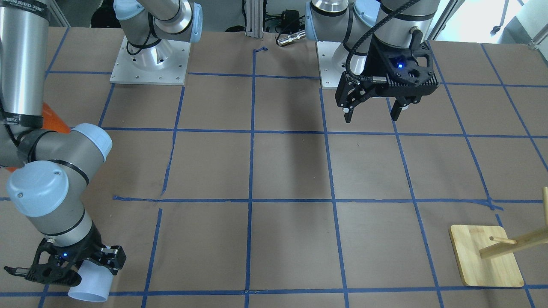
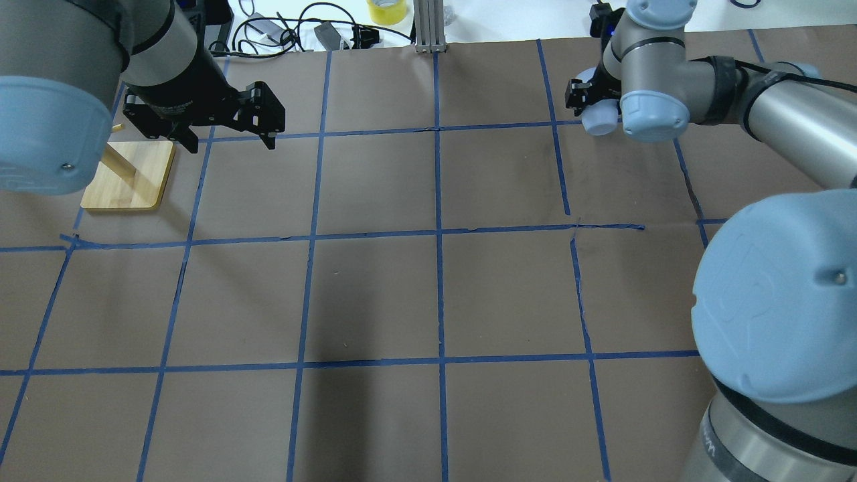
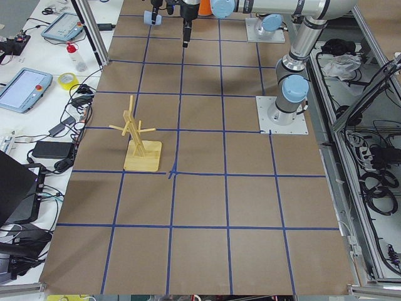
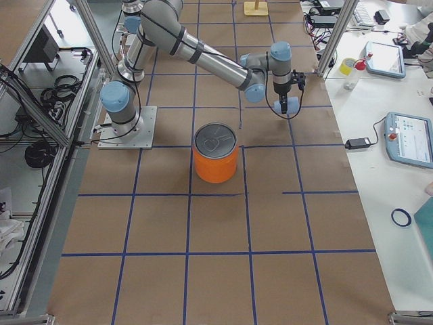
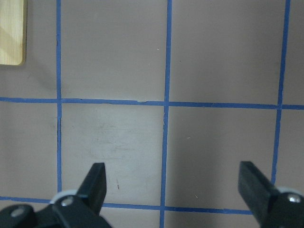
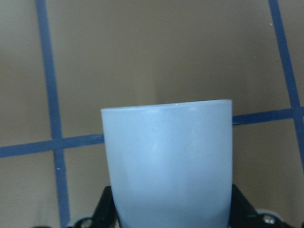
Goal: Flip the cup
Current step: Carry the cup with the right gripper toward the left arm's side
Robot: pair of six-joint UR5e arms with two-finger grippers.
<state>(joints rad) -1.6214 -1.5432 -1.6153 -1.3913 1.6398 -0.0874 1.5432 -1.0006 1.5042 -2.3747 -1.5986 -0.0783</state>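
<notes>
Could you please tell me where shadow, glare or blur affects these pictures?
Front-facing view: a broad dark shadow crosses the table at centre, and the top right corner is washed out. Overhead view: a similar shadow darkens the lower middle. Right wrist view: the cup fills the lower middle of the frame and looks soft. Left wrist view: a faint pale sheen on the table.
</notes>
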